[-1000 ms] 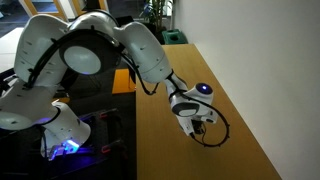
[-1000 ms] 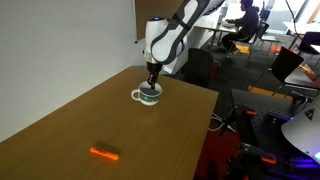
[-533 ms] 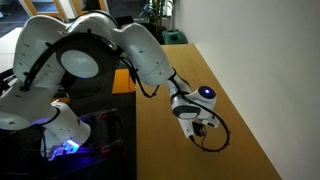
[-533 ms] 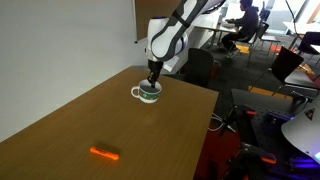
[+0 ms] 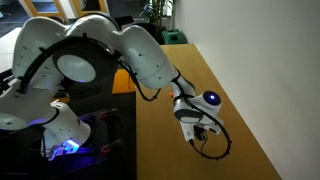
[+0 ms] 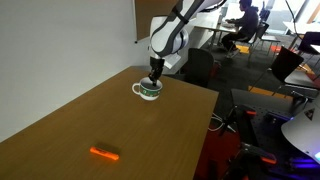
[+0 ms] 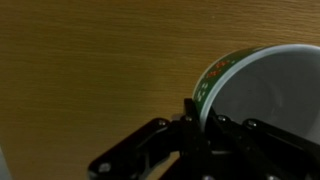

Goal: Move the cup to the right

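The cup (image 6: 149, 91) is small, white and round, with a green-patterned rim and a side handle, and stands near the far end of the wooden table (image 6: 90, 120). My gripper (image 6: 153, 80) comes down from above with its fingers pinched on the cup's rim. In the wrist view the cup (image 7: 262, 88) fills the right side, and my gripper's (image 7: 200, 118) dark fingers clamp its wall, one inside and one outside. In an exterior view the cup shows clearly below the gripper (image 5: 203, 131), white with a green band.
A small orange object (image 6: 104, 154) lies on the table towards the near end. The table's edge (image 6: 205, 120) drops off to a floor with cables and equipment. A wall (image 5: 270, 70) runs along the table's other long side.
My gripper and the cup have slid together a short way along the table, towards its far end in the view with the orange object. The grip is unchanged.
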Available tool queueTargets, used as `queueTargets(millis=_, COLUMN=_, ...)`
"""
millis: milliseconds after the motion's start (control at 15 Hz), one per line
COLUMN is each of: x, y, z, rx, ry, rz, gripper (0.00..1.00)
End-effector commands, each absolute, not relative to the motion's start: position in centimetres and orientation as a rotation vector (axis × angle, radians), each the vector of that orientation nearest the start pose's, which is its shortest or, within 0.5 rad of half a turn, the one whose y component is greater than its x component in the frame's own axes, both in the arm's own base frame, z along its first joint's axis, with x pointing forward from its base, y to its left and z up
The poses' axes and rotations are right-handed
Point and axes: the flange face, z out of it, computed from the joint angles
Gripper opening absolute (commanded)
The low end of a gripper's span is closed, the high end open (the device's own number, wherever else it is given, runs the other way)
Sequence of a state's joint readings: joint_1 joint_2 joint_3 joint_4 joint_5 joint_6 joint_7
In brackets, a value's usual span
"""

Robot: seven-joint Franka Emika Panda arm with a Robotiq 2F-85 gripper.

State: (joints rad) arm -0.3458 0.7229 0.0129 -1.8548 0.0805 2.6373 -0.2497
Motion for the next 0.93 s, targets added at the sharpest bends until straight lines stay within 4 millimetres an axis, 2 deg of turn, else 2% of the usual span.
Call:
queueTargets(millis=0, x=61.1, y=-22.3, z=14.4, rx=-3.056, ry=0.302, rz=-0.092, gripper=0.03)
queueTargets(millis=867, x=61.5, y=-25.9, z=13.2, rx=-3.048, ry=0.535, rz=-0.025, gripper=0.03)
